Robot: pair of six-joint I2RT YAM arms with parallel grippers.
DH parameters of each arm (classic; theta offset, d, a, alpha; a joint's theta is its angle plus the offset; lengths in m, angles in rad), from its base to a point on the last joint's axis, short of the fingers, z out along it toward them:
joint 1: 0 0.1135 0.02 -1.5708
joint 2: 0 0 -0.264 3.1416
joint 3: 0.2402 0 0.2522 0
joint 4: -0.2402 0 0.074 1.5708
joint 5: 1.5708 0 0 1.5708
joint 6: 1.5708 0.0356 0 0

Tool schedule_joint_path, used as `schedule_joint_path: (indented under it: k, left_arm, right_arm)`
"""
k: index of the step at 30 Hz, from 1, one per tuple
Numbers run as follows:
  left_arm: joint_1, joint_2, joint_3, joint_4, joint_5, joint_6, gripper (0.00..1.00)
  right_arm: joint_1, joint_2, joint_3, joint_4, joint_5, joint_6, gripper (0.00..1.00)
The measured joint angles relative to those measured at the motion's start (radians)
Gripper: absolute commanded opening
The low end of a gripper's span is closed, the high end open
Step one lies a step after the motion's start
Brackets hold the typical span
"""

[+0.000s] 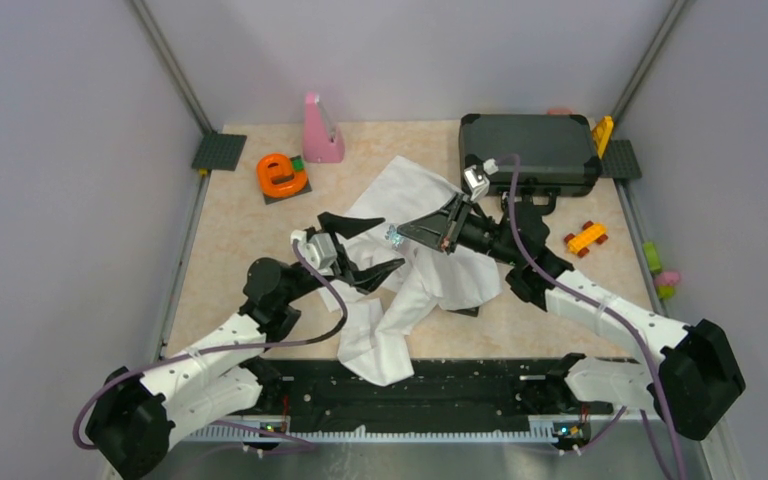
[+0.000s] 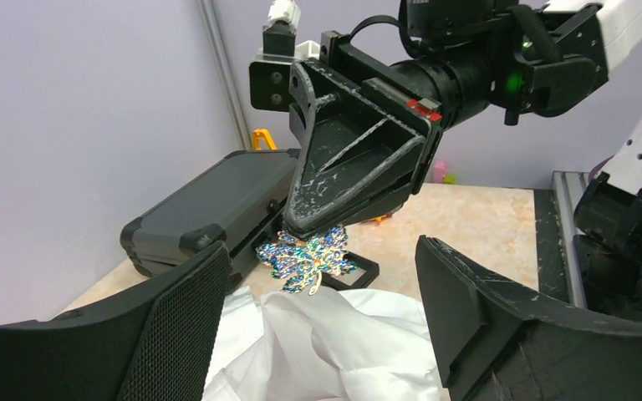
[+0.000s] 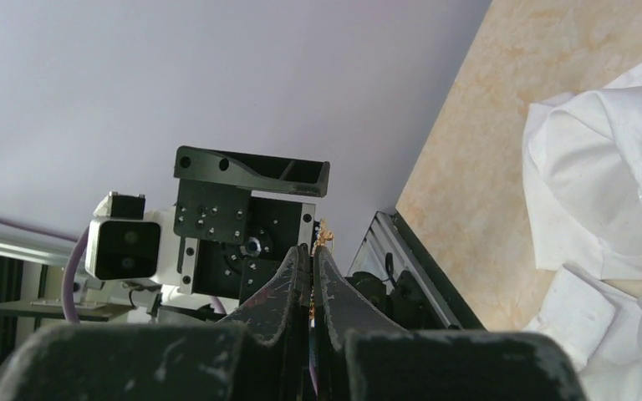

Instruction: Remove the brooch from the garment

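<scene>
- Left fingers (image 2: 184,326) are spread wide and hold nothing.
- White garment (image 1: 415,300) lies crumpled on the worktop (image 1: 230,250).
- Right fingers (image 2: 343,184) are pinched tight on the brooch (image 2: 305,259), a glittery, iridescent, flower-like piece high above the garment.
- Dark case (image 1: 530,150) stands closed at the far edge, its contents hidden.

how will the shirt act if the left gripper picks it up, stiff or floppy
Probably floppy: the shirt lies in soft crumpled folds. Likely light, since the cloth looks thin. It would probably sag from the left gripper rather than keep its shape.
</scene>
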Motion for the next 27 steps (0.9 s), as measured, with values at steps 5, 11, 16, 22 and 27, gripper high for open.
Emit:
schedule_joint_path:
  k: [5, 11, 16, 22, 27]
  left_arm:
    - [-0.002, 0.009, 0.003, 0.0, 0.0, 0.025, 0.84]
    - [-0.003, 0.024, 0.013, 0.0, 0.0, 0.029, 0.72]
    - [-0.003, 0.036, 0.027, 0.0, 0.006, 0.033, 0.58]
    - [-0.003, 0.045, 0.03, 0.0, 0.021, 0.035, 0.6]
    - [-0.003, 0.046, 0.03, -0.006, 0.024, 0.056, 0.46]
  right_arm:
    - [0.016, -0.01, 0.0, -0.001, 0.006, -0.003, 0.0]
    - [0.033, -0.01, 0.0, -0.002, 0.008, -0.003, 0.0]
    - [0.041, -0.01, 0.0, -0.001, 0.008, -0.002, 0.0]
    - [0.046, -0.01, 0.0, -0.002, 0.012, -0.001, 0.0]
    - [0.047, -0.01, 0.0, -0.002, 0.015, 0.004, 0.0]
